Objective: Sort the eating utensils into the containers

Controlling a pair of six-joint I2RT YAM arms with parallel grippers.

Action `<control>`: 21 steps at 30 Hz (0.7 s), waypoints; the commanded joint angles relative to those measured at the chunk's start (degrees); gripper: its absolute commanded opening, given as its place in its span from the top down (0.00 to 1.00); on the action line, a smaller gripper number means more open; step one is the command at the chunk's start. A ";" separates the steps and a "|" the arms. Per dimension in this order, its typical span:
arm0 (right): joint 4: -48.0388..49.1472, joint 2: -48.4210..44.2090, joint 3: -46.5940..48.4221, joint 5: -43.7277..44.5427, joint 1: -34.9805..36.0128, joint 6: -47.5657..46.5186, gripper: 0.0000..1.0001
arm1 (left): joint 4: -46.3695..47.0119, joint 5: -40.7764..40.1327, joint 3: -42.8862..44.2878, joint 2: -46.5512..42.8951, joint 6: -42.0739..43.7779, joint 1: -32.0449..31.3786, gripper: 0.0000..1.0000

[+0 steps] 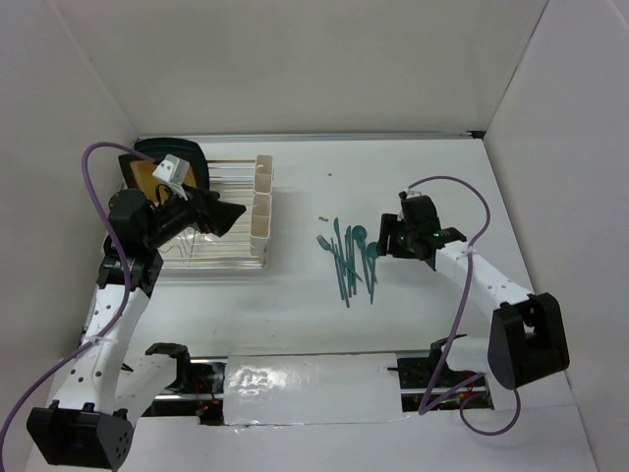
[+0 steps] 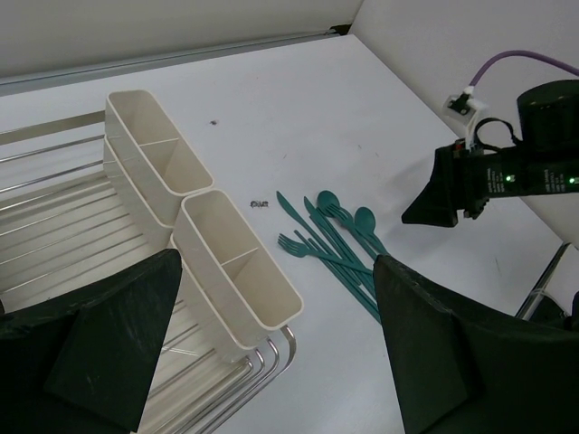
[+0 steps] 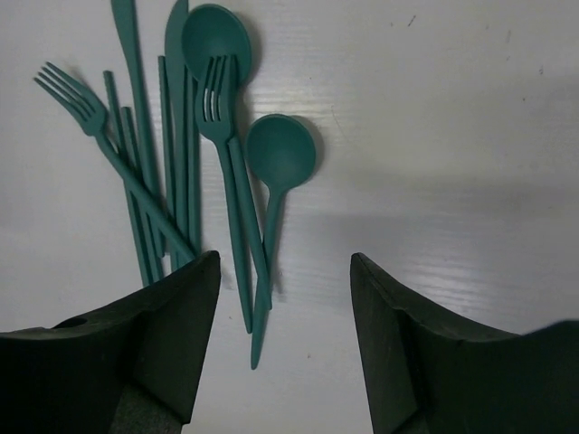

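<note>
Several teal utensils [image 1: 349, 258] lie in a loose pile on the white table: forks, spoons and knives, also in the left wrist view [image 2: 339, 244] and the right wrist view [image 3: 190, 154]. The cream-white containers [image 1: 261, 211] stand in a row on the right edge of the wire rack, their compartments empty [image 2: 240, 276]. My right gripper [image 1: 388, 239] is open and empty just right of the pile. In its wrist view [image 3: 285, 271] the handle of one spoon [image 3: 280, 154] points in between the fingers. My left gripper [image 1: 231, 218] is open and empty above the rack, beside the containers [image 2: 276, 353].
A wire dish rack [image 1: 197, 258] sits at the left with a tan-and-black board [image 1: 162, 172] behind it. A tiny dark speck [image 1: 322, 216] lies between the containers and the pile. White walls enclose the table on three sides.
</note>
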 commanded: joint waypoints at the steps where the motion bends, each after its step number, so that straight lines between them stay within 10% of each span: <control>1: 4.05 3.28 0.36 5.54 3.99 0.61 0.35 | 2.27 1.56 1.66 -0.05 0.46 0.39 0.00; 21: 9.75 10.49 0.44 9.78 11.38 -2.64 0.58 | 2.09 3.05 2.01 1.35 0.46 0.48 0.00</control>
